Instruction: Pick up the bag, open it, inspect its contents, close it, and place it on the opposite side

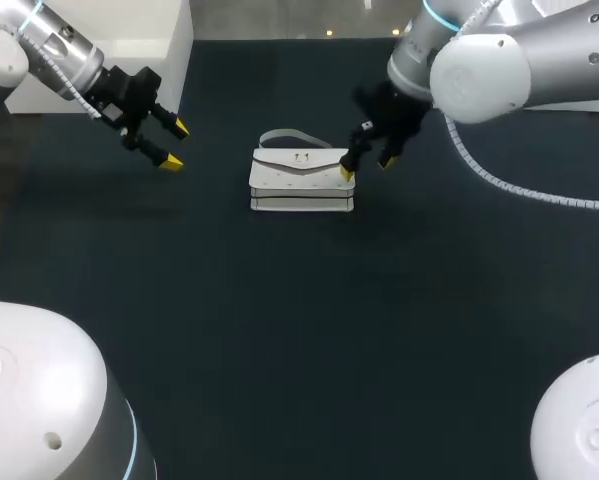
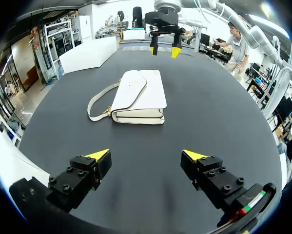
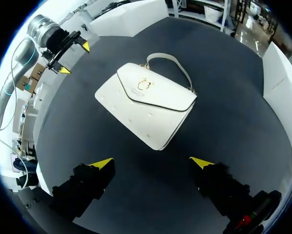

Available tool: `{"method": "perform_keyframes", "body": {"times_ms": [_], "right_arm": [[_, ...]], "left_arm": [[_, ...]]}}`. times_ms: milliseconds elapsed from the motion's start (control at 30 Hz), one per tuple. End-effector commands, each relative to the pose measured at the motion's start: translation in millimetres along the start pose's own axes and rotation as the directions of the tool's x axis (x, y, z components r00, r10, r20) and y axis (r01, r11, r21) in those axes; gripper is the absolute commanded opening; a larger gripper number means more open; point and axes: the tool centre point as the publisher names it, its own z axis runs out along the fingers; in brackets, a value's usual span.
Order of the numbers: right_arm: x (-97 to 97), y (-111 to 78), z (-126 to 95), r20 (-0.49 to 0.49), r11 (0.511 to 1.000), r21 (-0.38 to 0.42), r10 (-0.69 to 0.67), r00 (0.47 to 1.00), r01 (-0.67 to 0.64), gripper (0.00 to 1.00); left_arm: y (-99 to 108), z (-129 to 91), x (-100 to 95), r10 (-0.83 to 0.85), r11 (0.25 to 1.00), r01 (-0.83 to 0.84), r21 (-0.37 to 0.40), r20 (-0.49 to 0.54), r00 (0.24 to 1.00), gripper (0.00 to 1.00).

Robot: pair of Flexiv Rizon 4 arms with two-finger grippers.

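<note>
A white handbag (image 1: 301, 180) lies flat on the dark table, flap closed, with a gold clasp (image 3: 145, 85) and its strap (image 1: 284, 136) curled behind it. My right gripper (image 1: 367, 166) hovers open just above the bag's right end, with nothing between its fingers. In the right wrist view the bag (image 3: 146, 104) lies ahead of the open right gripper (image 3: 152, 163). My left gripper (image 1: 174, 144) hangs open well to the bag's left, apart from it. From the left wrist the bag (image 2: 140, 96) lies ahead of that gripper (image 2: 146, 155), with the right gripper (image 2: 163, 50) beyond it.
The dark table (image 1: 299, 330) stretches wide in front of the bag. A white box (image 1: 149, 30) stands at the back left, beyond the left gripper. White robot bases sit at the front left (image 1: 39, 400) and front right (image 1: 579, 425) corners.
</note>
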Motion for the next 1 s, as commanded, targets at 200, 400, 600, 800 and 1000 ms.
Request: {"method": "perform_keyframes", "body": {"times_ms": [200,400,600,800,1000], "right_arm": [[6.8,4.3,2,0.184,0.998,-0.008,-0.052,0.982,0.055,1.0],[19.1,5.6,4,0.378,0.936,-0.009,-0.322,0.868,0.351,1.0],[20.6,2.7,9,0.46,0.872,0.008,-0.438,0.773,0.489,1.0],[22.2,-2.3,10,0.536,0.818,0.008,-0.489,0.688,0.575,1.0],[22.8,-5.8,10,0.578,0.769,0.004,-0.523,0.626,0.639,1.0]], "left_arm": [[-3,1,-3.1,0.035,0.999,-0.035,-0.001,0.006,0.999,1.0],[-24,-5,-9.5,0.218,0.975,-0.22,0.017,0.073,0.973,1.0],[-40,-5,-13.3,0.333,0.942,-0.334,-0.011,0.121,0.935,1.0],[-51,1,-9.2,0.424,0.905,-0.419,-0.072,0.223,0.878,1.0],[-57,6,-1.6,0.465,0.883,-0.459,-0.095,0.302,0.832,1.0]]}}
